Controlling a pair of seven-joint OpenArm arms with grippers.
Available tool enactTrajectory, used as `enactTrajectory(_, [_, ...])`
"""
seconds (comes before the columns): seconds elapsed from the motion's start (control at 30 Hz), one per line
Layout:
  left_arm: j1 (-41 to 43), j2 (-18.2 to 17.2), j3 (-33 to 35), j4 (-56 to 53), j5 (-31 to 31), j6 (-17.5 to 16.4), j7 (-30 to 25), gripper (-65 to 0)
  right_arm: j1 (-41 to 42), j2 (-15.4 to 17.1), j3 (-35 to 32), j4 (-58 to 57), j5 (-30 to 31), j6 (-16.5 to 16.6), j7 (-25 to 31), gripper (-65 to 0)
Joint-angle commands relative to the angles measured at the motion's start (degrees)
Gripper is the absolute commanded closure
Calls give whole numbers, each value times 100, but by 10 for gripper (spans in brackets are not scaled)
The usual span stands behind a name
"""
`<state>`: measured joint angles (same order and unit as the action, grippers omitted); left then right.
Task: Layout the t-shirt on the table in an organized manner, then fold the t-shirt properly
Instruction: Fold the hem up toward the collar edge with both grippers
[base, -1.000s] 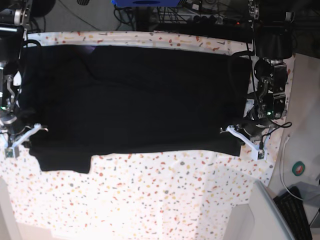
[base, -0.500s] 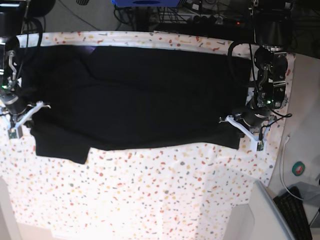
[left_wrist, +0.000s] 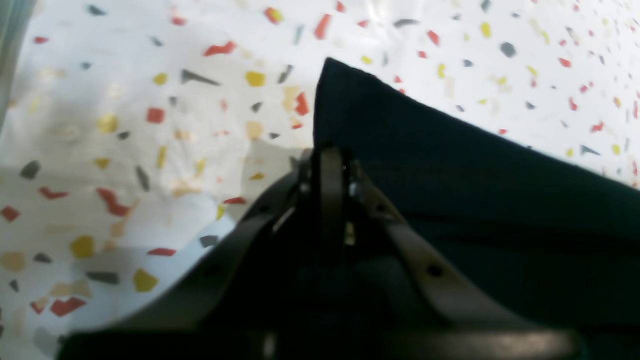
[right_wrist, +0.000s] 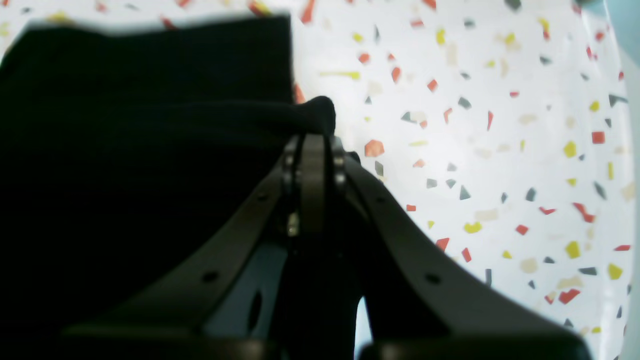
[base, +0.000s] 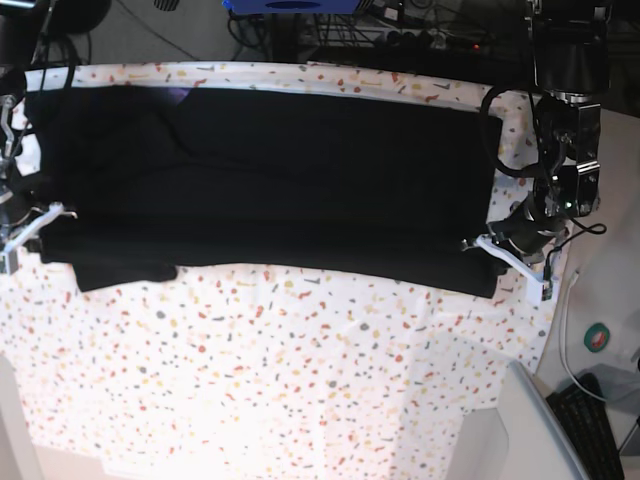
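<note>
The black t-shirt (base: 270, 180) lies stretched across the upper half of the base view, covering most of the far band of the speckled table (base: 300, 380), with its near edge running from the left margin toward the right and one loose sleeve flap (base: 125, 272) drooping below that edge at lower left. The left gripper (base: 478, 246), at the right side of the base view, is clenched on the shirt's near right corner; its wrist view shows the jaws pressed together over the cloth with a pointed fold of fabric standing up just beyond them. The right gripper (base: 42, 215), at the left margin of the base view, is likewise clamped on the cloth, and its wrist view shows a small bunched roll of fabric (right_wrist: 312, 112) at the jaw tips. The main risk, as I judge it, is uneven tension: both holds look thin, right at the hem, so a pull that is faster on one side could drag the cloth out of one pair of jaws and leave the shirt skewed. The hanging sleeve could also fold under the body if the near edge is carried over it, giving a lumpy, crooked fold. The shirt's left part sits close to the table's left edge in the base view, so further motion that way might let cloth slide off.
</note>
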<state>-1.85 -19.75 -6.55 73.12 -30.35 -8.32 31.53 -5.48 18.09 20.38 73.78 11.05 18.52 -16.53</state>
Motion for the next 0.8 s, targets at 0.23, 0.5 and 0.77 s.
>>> enactTrajectory(0.23, [347, -60, -62, 314, -64, 1, -89, 0, -151, 24, 67, 284, 16, -28, -566, 0])
enactTrajectory(0.5, [892, -69, -35, 675, -64, 1, -80, 0, -573, 16, 67, 380, 34, -28, -584, 0])
enactTrajectory(0.77, [1147, -69, -18, 622, -55, 1, -80, 0, -661, -178, 296, 345, 34, -37, -593, 0])
